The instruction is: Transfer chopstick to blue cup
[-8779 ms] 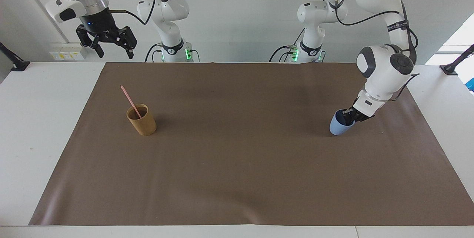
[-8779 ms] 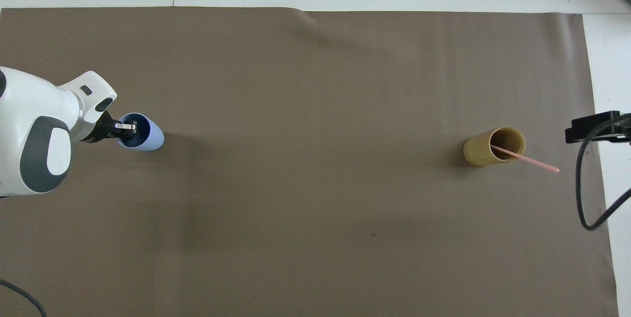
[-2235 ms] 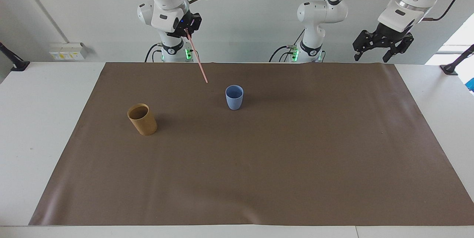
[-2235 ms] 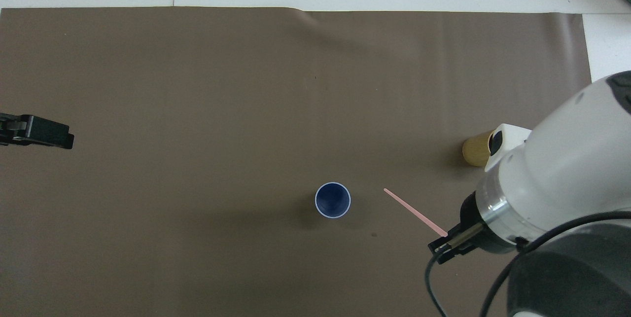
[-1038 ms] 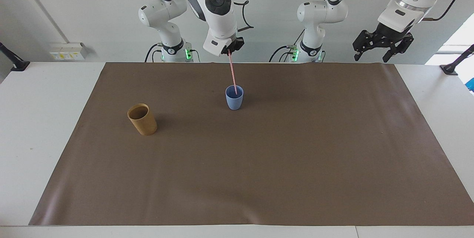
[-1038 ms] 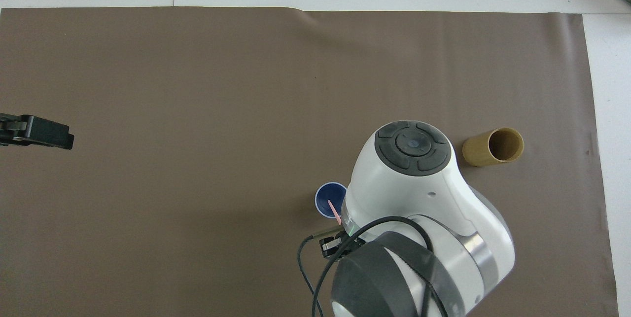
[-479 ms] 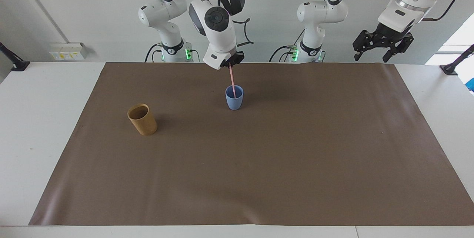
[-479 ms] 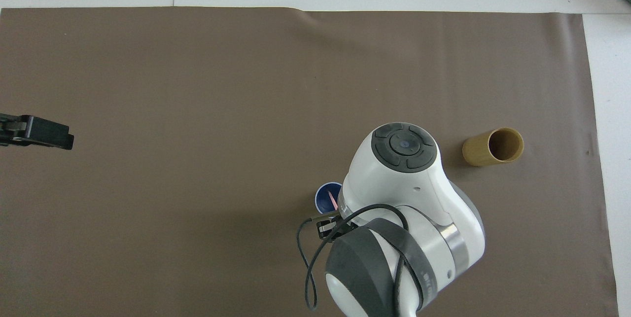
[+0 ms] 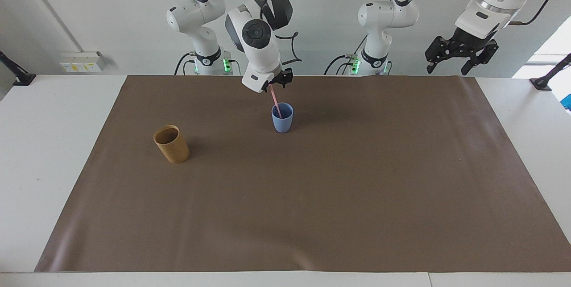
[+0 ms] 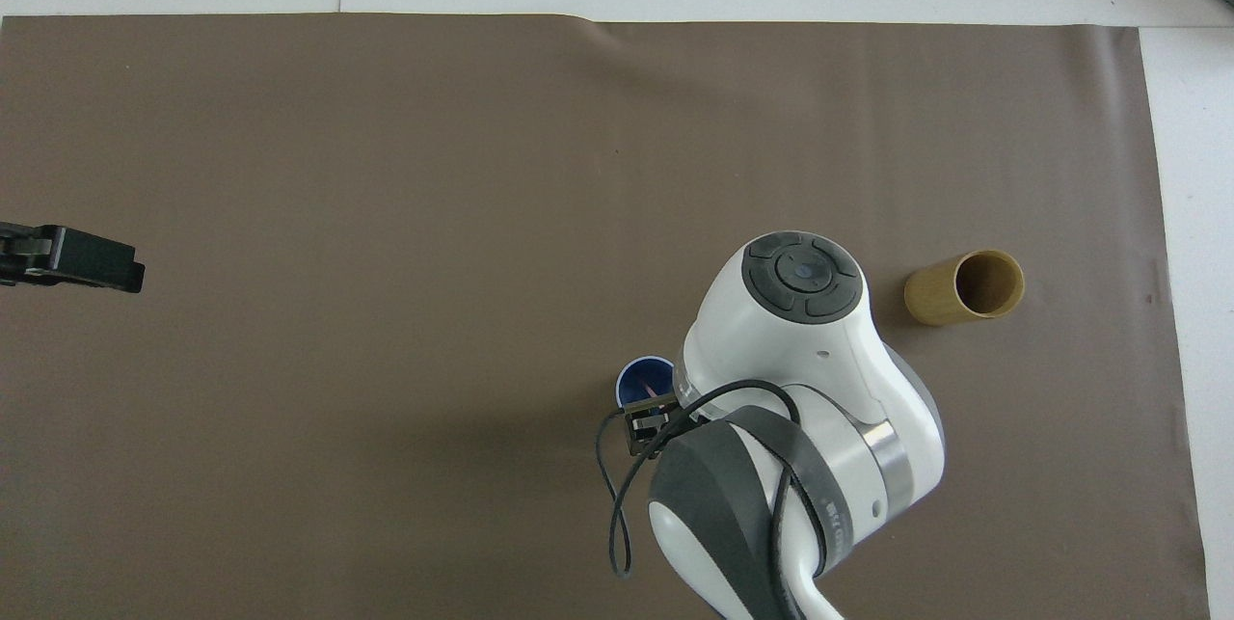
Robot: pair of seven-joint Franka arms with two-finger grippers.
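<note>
The light blue cup [image 9: 282, 122] stands upright on the brown mat, near the robots' edge and about midway along it. The pale pink chopstick [image 9: 275, 103] stands in it, lower end inside, leaning toward the right arm's end of the table. My right gripper [image 9: 273, 85] hangs just over the cup at the stick's upper end, and its jaws look open. In the overhead view the right arm covers part of the cup [image 10: 639, 377], and only a sliver of the chopstick [image 10: 656, 394] shows by the gripper [image 10: 648, 425]. My left gripper [image 9: 461, 52] waits open and empty, raised over the left arm's end of the table [image 10: 72, 258].
A taller tan-brown cup [image 9: 171, 145] stands empty toward the right arm's end, a little farther from the robots than the blue cup [image 10: 950, 292]. The brown mat [image 9: 312, 211] covers most of the white table.
My right gripper has come down over the blue cup with the chopstick, and its jaws have parted. The stick now leans in the cup. The left arm has risen.
</note>
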